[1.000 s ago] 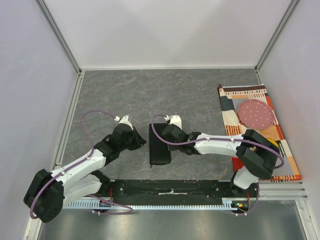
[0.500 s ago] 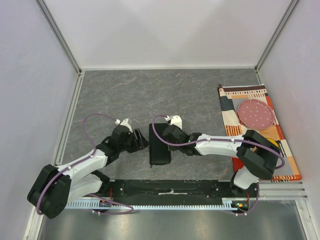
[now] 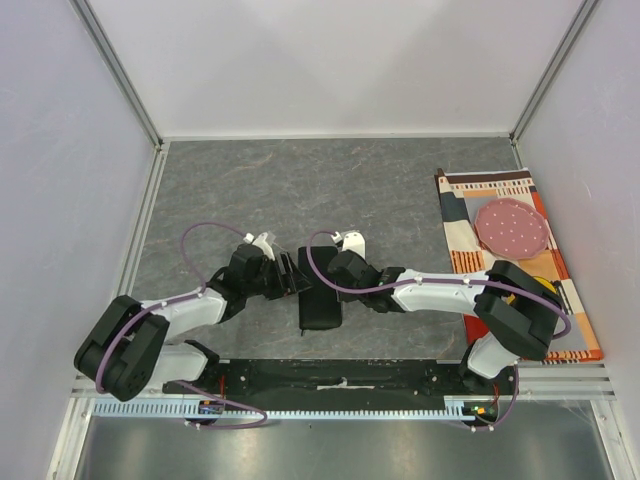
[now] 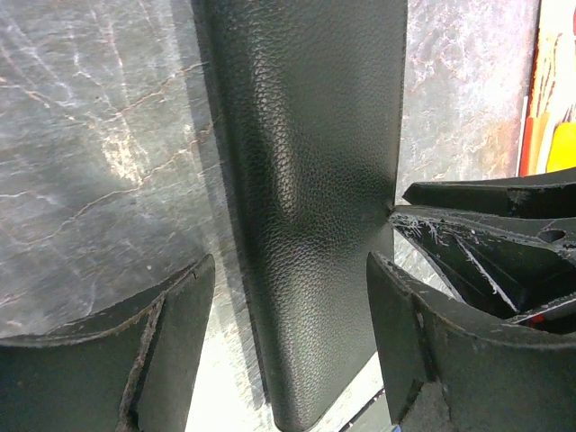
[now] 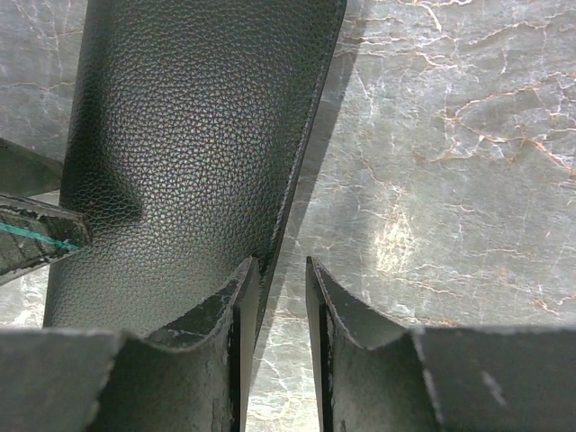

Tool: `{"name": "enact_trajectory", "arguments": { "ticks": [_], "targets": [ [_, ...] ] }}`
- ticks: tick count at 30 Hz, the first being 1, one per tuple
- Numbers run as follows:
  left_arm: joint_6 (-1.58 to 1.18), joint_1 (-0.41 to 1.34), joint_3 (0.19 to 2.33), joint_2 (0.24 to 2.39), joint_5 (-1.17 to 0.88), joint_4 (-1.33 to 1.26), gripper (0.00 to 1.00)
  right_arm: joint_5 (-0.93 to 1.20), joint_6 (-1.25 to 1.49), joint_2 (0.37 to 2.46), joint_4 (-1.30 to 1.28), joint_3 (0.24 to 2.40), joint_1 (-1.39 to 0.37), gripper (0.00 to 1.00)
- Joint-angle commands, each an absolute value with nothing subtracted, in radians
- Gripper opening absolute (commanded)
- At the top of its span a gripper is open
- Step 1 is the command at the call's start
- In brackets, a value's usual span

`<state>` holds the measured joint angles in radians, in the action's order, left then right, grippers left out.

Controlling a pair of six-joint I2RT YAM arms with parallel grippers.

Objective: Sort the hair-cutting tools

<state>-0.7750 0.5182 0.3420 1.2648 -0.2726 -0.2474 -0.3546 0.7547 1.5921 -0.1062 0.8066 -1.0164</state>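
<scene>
Left jaws released and wide apart. In the left wrist view the fingers (image 4: 171,342) stand either side of the black pebble-grain pouch (image 3: 321,300), and neither visibly touches it.

Right jaws are nearly together with a narrow gap showing. One finger (image 5: 225,315) sits over the pouch's right edge and the other over bare desk (image 3: 350,190). I can't tell if they're clamped on that edge or just resting there.

The arms meet at the pouch from opposite sides, left arm (image 3: 190,312) from the left and right arm (image 3: 440,292) from the right. Each wrist view shows the other arm's fingertip at a long edge of the pouch.

The pouch lies flat, long axis running near to far, just left of desk centre and close to the near edge.

Hair-cutting tools: not visible in any view, can't tell where they are.

A striped patterned cloth (image 3: 470,215) lies along the desk's right edge, with a pink dotted disc (image 3: 511,227) on it.
</scene>
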Motion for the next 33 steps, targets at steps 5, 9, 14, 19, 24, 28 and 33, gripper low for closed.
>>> {"name": "enact_trajectory", "arguments": {
  "ticks": [5, 9, 14, 19, 24, 28, 33],
  "targets": [
    [-0.730, 0.508, 0.330, 1.338, -0.319, -0.288, 0.75, -0.287, 0.747, 1.641, -0.094, 0.756, -0.986, 0.34],
    [-0.730, 0.506, 0.325, 1.387, -0.351, -0.327, 0.75, -0.278, 0.750, 1.651, -0.089, 0.747, -0.976, 0.34],
    [-0.755, 0.506, 0.298, 1.456, -0.391, -0.426, 0.75, -0.270, 0.747, 1.654, -0.092, 0.738, -0.969, 0.34],
    [-0.762, 0.505, 0.295, 1.537, -0.457, -0.517, 0.74, -0.252, 0.735, 1.657, -0.086, 0.732, -0.959, 0.35],
    [-0.790, 0.505, 0.276, 1.635, -0.557, -0.664, 0.71, -0.242, 0.724, 1.661, -0.081, 0.713, -0.948, 0.35],
    [-0.807, 0.505, 0.285, 1.741, -0.644, -0.776, 0.68, -0.239, 0.718, 1.663, -0.080, 0.706, -0.943, 0.35],
    [-0.859, 0.505, 0.298, 1.900, -0.776, -0.972, 0.66, -0.244, 0.707, 1.670, -0.083, 0.706, -0.942, 0.35]
  ]
}}
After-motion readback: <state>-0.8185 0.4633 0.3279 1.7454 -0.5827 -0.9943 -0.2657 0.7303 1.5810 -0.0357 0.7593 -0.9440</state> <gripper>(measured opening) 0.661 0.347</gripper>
